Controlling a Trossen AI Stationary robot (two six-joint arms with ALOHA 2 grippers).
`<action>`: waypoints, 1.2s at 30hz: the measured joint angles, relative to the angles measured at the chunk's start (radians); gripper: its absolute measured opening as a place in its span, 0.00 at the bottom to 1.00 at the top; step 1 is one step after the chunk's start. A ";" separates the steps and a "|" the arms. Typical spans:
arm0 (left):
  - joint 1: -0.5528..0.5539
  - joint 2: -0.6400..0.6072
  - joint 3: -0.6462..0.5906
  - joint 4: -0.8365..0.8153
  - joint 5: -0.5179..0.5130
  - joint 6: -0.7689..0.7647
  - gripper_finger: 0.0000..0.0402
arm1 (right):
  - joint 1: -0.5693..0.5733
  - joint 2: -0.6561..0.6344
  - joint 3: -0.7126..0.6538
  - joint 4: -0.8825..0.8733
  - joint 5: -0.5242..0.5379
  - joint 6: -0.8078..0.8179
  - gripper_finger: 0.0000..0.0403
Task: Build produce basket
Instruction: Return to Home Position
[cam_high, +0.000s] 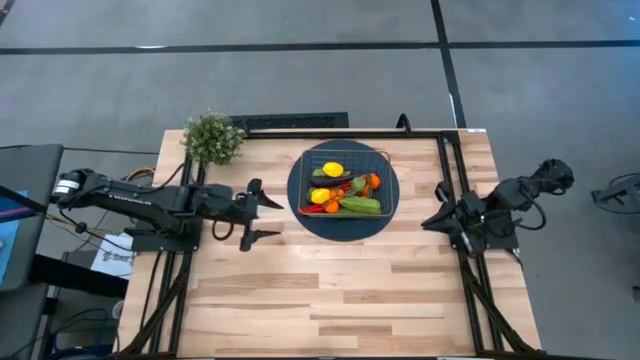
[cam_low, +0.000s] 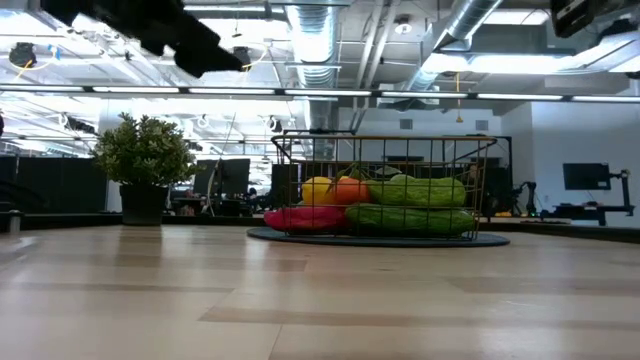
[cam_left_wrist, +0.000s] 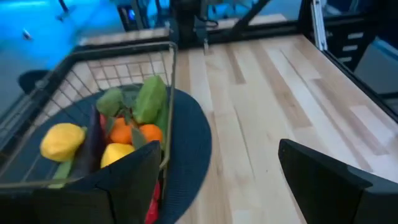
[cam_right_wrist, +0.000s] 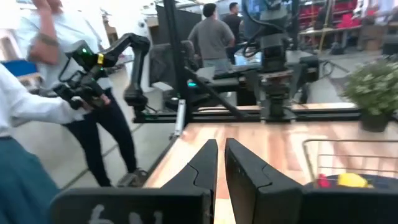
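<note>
On the round dark blue mat, toward the far middle of the wooden table: the wire basket, loaded with produce. Seen from above, a yellow lemon at the far side, a second one next to a red pepper, small oranges in the middle, a green cucumber along the near edge. Seen from table height, and hidden from the top view: upright wire walls taller than the pile, two cucumbers stacked at the front, the pepper lying low at one end.

Just beside the mat and well above the height of the basket, touching neither, the left gripper, fingers spread wide and holding nothing. In its own wrist view, one finger over bare wood, the other overlapping the basket's near corner, with lemons and oranges plain through the grid.

Near the opposite table edge, well apart from the mat, the right gripper. Hard to read from above, but clear in its wrist view: fingers drawn nearly together, only a slit between, gripping nothing.

At the far left corner of the table, a leafy potted plant.

Only in the right wrist view: people standing in the room beyond the table, one at the side in a light sleeve holding a dark device.
</note>
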 joint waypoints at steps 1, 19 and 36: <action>0.000 -0.024 -0.032 0.029 -0.003 0.004 0.78 | -0.008 0.001 0.000 0.003 0.000 -0.013 0.13; 0.001 -0.436 -0.400 0.238 0.022 0.029 0.78 | -0.029 0.002 0.000 0.004 0.027 -0.213 0.13; 0.001 -0.517 -0.439 0.232 0.021 0.030 0.78 | -0.041 -0.240 -0.255 0.144 0.102 -0.292 0.13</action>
